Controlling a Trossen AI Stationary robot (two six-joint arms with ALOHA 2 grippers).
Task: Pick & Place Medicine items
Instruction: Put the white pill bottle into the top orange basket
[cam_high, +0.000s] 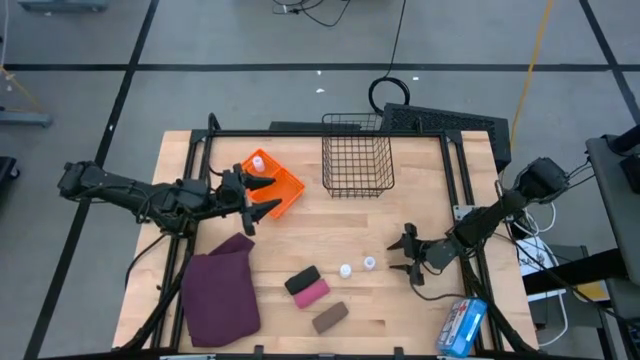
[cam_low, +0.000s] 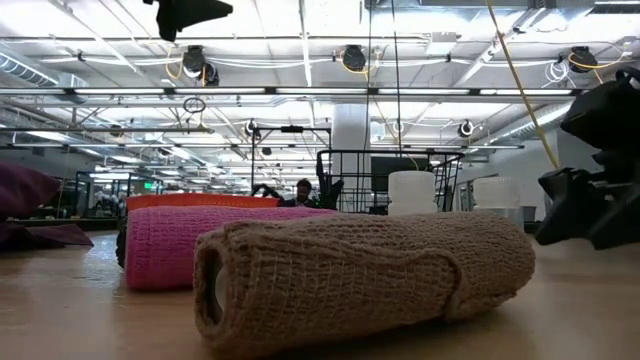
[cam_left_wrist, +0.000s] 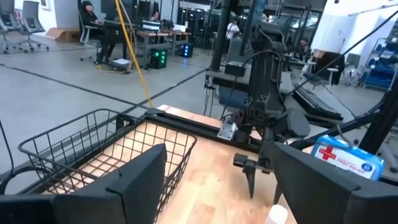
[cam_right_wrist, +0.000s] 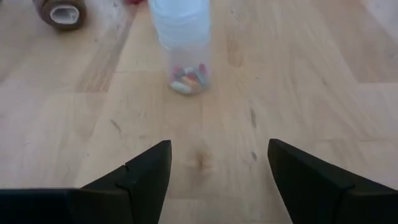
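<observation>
One tiny white bottle (cam_high: 257, 163) stands in the orange tray (cam_high: 285, 188) at the table's far left. Two more bottles (cam_high: 345, 270) (cam_high: 369, 263) stand upright on the wood near the middle. They also show in the low view (cam_low: 412, 192) (cam_low: 497, 192). My right gripper (cam_high: 405, 255) is open, low over the table, just right of the nearer bottle (cam_right_wrist: 181, 43), which stands ahead of its fingers (cam_right_wrist: 217, 174) and apart from them. My left gripper (cam_high: 258, 198) is open and hovers high over the tray's near side (cam_low: 185, 12).
A black wire basket (cam_high: 357, 165) stands at the far middle. A maroon cloth (cam_high: 220, 290) lies near left. Black (cam_high: 301, 279), pink (cam_high: 312, 292) and brown (cam_high: 330, 317) bandage rolls lie near the middle. A blue-and-white packet (cam_high: 462, 325) sits at the near right edge.
</observation>
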